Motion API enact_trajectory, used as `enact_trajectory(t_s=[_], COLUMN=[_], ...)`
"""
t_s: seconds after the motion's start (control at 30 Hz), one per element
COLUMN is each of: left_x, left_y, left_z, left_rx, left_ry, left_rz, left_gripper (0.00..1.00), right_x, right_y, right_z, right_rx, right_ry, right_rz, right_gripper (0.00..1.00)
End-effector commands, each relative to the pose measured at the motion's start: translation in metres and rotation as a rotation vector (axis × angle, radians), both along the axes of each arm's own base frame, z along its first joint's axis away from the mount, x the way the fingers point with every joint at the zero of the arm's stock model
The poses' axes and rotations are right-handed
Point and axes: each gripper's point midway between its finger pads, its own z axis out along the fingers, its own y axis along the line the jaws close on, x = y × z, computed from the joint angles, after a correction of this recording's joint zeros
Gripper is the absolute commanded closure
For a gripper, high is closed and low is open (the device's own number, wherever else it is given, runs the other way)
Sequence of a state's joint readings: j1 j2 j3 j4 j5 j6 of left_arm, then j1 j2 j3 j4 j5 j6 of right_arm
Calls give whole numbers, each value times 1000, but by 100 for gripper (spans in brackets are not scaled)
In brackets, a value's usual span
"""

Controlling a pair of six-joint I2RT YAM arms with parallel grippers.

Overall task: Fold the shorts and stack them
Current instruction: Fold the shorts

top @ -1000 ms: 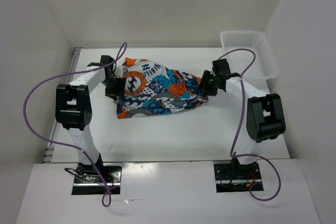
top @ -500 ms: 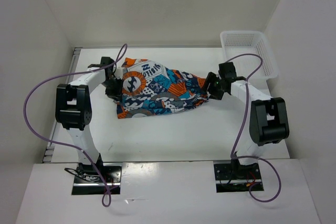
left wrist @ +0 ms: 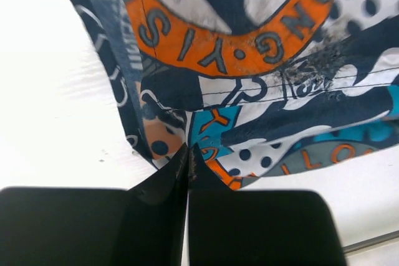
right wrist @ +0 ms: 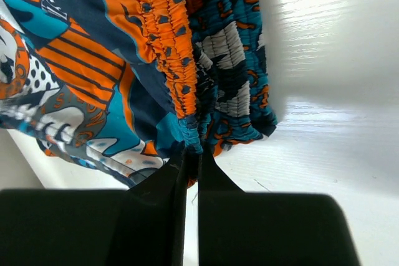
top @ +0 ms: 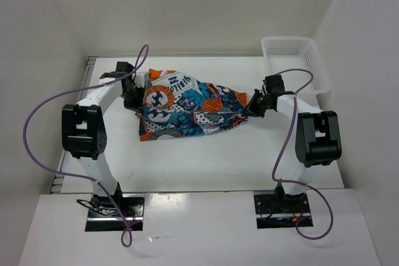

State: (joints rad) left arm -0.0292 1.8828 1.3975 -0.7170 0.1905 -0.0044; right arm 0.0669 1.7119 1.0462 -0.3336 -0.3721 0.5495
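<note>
Centrally, the shorts (top: 187,105) are lying spread and rumpled on the white table (top: 218,160), toward its far half, between the two arms. Their busy print is showing in blue, orange, grey, black and white, with a round orange badge and lettering near the left end. The cloth is running crosswise, its left end wider and its right end tapering to a narrow bunch.

At the left end, the left gripper (top: 133,95) is pressing its jaws together on the edge of the shorts. From the left wrist camera, the left gripper (left wrist: 188,154) is showing its two black fingers (left wrist: 149,216) meeting with no gap, and a fold of dotted blue and orange fabric is sitting right at their tips.

At the right end, the right gripper (top: 252,105) is likewise pinching the shorts. From the right wrist camera, the right gripper (right wrist: 192,154) has its jaws nearly touching, and the gathered orange waistband (right wrist: 168,29) is running down into the slit between the black fingers (right wrist: 262,228).

Farther out, a white mesh plastic basket (top: 293,54) is sitting at the far right corner of the table, apart from the shorts. Purple cables (top: 31,123) are looping from each arm down toward the bases at the near edge.
</note>
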Motion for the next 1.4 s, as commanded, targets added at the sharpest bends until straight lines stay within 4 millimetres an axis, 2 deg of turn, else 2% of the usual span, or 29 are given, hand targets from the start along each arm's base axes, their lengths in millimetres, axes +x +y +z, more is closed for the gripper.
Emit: enact_trajectory(t_s=[0.0,0.07,0.1,0.13,0.23,0.3,0.33,0.43,0.47,0.5,0.57,0.6,0.63,0.73,0.87,0.93,1.07,1.17,1.2,1.27,1.37], left_x=[39,37,43,42,15,-16,-41,-84,-95,-118,-126,-128,-124,-117,-115,-121,-126,-138,-149,-143,-113], left_y=[9,9,8,2,-17,-23,-22,-25,-29,-36,-45,-44,-45,-41,-37,-35,-34,-38,-37,-31,-8], left_z=[70,88,103,109,126,112,92,47,36,18,5,0,-6,-8,-1,-1,7,20,22,28,38], left_rx=[26,26,17,-11,-115,-133,-133,-70,-66,-58,-51,-23,-8,22,42,54,55,19,23,37,89], left_ry=[-239,-242,-271,-269,-193,-62,40,205,241,309,316,314,297,272,253,276,284,332,375,343,215], left_rz=[20,20,17,4,-41,-49,-42,-65,-80,-112,-149,-160,-169,-164,-160,-159,-159,-165,-164,-148,-79], left_gripper=[100,100,100,100,100,99,99,92,90,87,82,81,79,77,75,72,67,62,60,60,52], right_x=[19,23,24,25,27,19,14,7,5,4,6,0,1,-8,-15,-20,-15,-15,-11,-13,-17], right_y=[-7,-12,-16,-17,-26,-28,-33,-32,-32,-32,-37,-39,-41,-34,-35,-36,-28,-24,-26,-25,-17], right_z=[38,54,57,57,64,52,42,23,15,8,3,-5,-5,-10,-9,-16,-19,-25,-22,-25,-31], right_rx=[4,5,5,-4,-29,-32,-37,-23,-24,-25,-41,-54,-58,-5,-4,-8,47,52,50,32,20], right_ry=[-123,-165,-174,-174,-200,-156,-132,-86,-73,-54,-39,1,4,30,23,39,50,66,60,76,98], right_rz=[-10,-22,-31,-38,-67,-90,-113,-136,-136,-135,-170,-186,-201,-220,-237,-251,-255,-257,-273,-275,-263], right_gripper=[100,100,100,100,100,100,100,97,88,79,65,46,43,32,25,18,18,18,18,22,32])
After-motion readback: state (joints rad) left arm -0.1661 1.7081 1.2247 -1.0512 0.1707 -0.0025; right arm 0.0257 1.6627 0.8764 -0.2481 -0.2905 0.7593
